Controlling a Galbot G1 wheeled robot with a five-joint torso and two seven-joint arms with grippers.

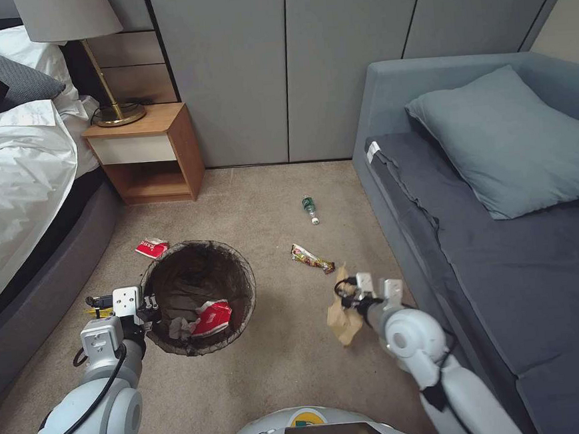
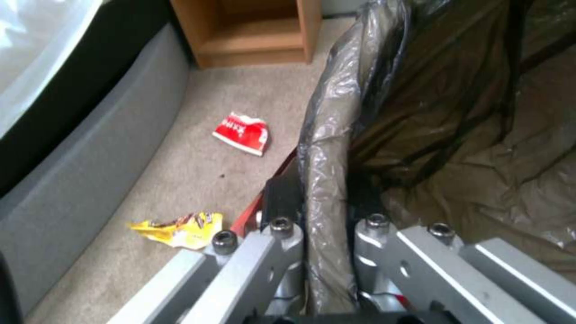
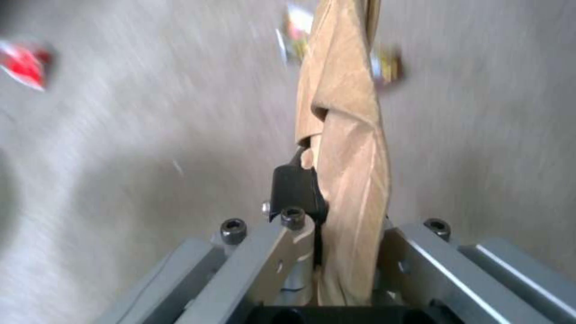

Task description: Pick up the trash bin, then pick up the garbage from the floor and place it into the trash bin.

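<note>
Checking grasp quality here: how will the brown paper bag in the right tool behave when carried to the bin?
The paper bag, pinched in the right tool, hangs creased and limp, so it is probably floppy and light. It may swing or catch the bin rim.

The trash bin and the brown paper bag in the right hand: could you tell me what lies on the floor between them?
In the head view, bare carpet separates the trash bin from the brown paper bag held by the right hand.
</note>
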